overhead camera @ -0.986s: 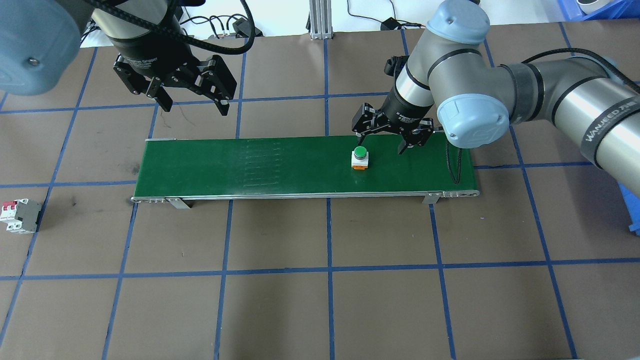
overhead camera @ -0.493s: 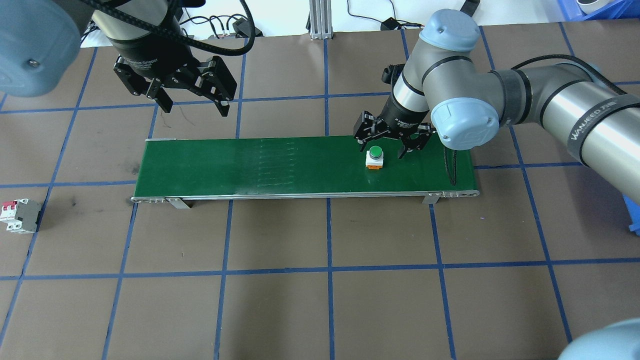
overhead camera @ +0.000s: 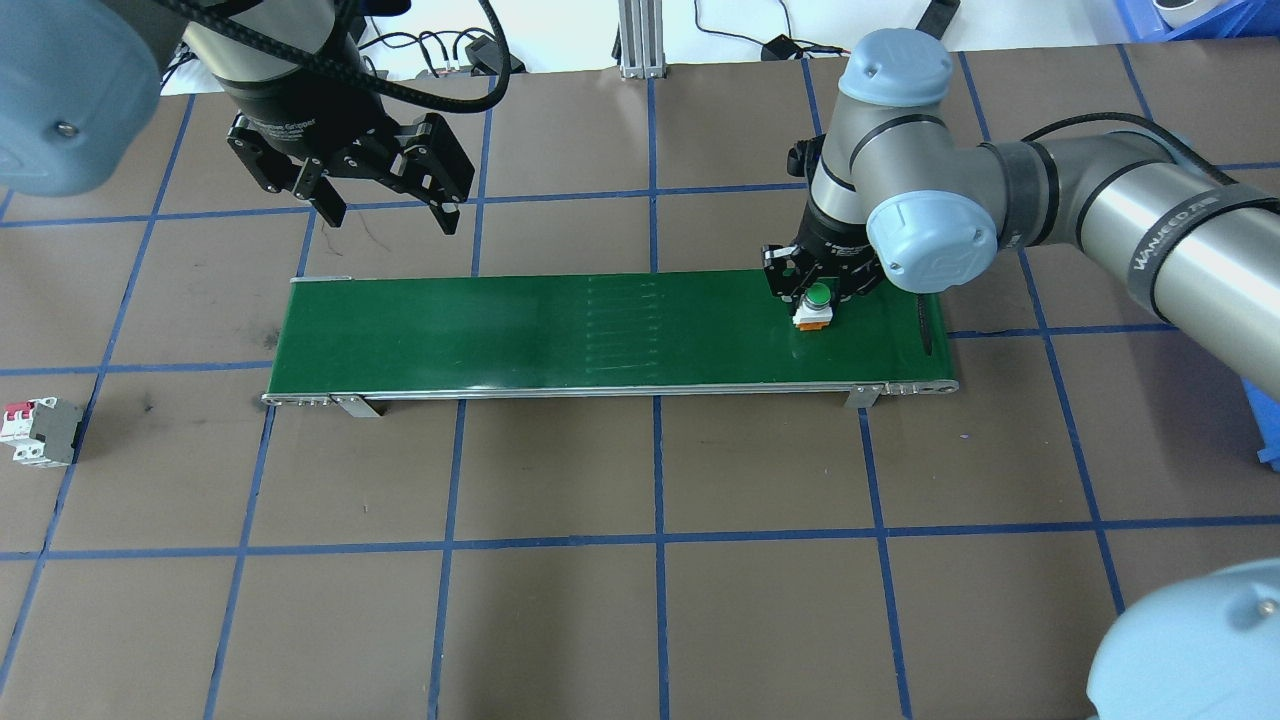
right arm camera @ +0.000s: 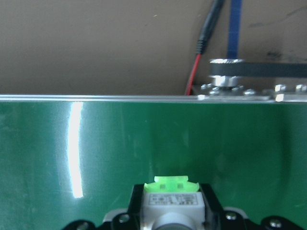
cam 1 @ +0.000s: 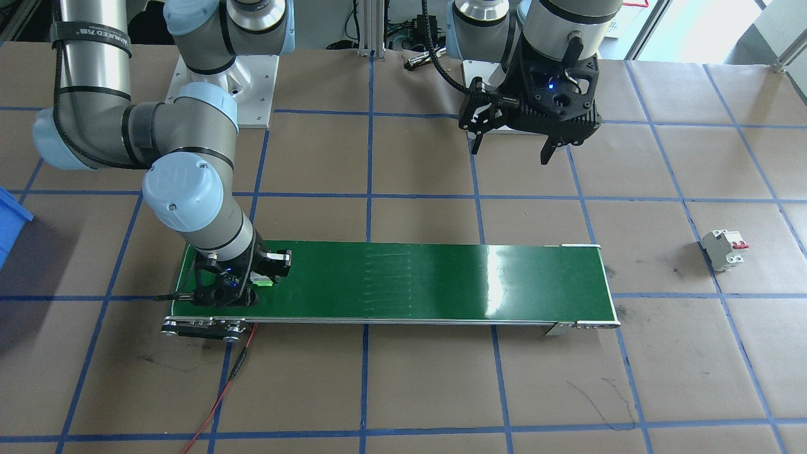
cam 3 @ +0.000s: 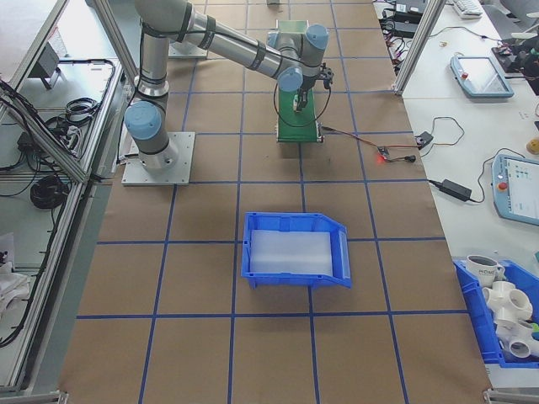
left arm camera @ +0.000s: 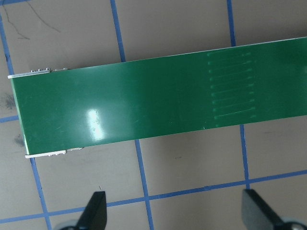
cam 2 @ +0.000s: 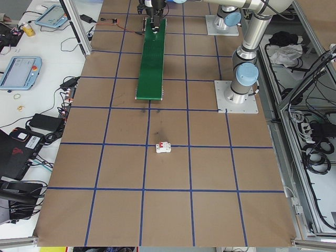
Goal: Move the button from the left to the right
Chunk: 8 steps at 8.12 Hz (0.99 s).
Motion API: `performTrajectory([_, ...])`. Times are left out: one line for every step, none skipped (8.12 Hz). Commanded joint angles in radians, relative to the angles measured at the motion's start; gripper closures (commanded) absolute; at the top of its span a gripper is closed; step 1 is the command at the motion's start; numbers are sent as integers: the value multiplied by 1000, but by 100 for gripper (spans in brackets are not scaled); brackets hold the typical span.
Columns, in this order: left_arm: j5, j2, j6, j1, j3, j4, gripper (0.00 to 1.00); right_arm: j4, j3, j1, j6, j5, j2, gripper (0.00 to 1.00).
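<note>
Green belt (overhead camera: 560, 330) lying on the brown gridded desk (overhead camera: 660, 560) carries the button (overhead camera: 815, 305) near its right end, between the fingers of the right gripper (overhead camera: 822, 290), which are drawn in narrow and hold the button's body on both sides. The left gripper (overhead camera: 385, 205) hangs above the desk behind the belt's left end, fingers spread wide and holding nothing. A breaker (overhead camera: 40, 430) sits on the desk well apart from the belt.
</note>
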State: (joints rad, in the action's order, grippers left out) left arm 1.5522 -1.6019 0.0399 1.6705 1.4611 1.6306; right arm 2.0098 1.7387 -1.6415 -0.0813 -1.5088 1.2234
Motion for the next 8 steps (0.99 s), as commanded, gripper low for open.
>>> performTrajectory([-1,-1,0,0,1,0,0,-112,-43,122,249,-53,73,100])
performTrajectory([-1,0,0,0,1,0,0,-184,-94,203,457,-110,93,100])
performTrajectory([-1,0,0,0,1,0,0,-222,-119,282,696,-173,117,100])
performTrajectory([-1,-3,0,0,1,0,0,-232,-119,363,927,-206,164,100])
performTrajectory([0,-12,0,0,-1,0,0,-230,-119,459,1115,-206,188,100])
performTrajectory([2,-9,0,0,1,0,0,-220,-119,567,1319,-202,185,100])
performTrajectory([0,-7,0,0,1,0,0,-174,-123,677,1526,-203,168,100])
performTrajectory([0,-9,0,0,1,0,0,-78,-125,783,1701,-199,138,100])
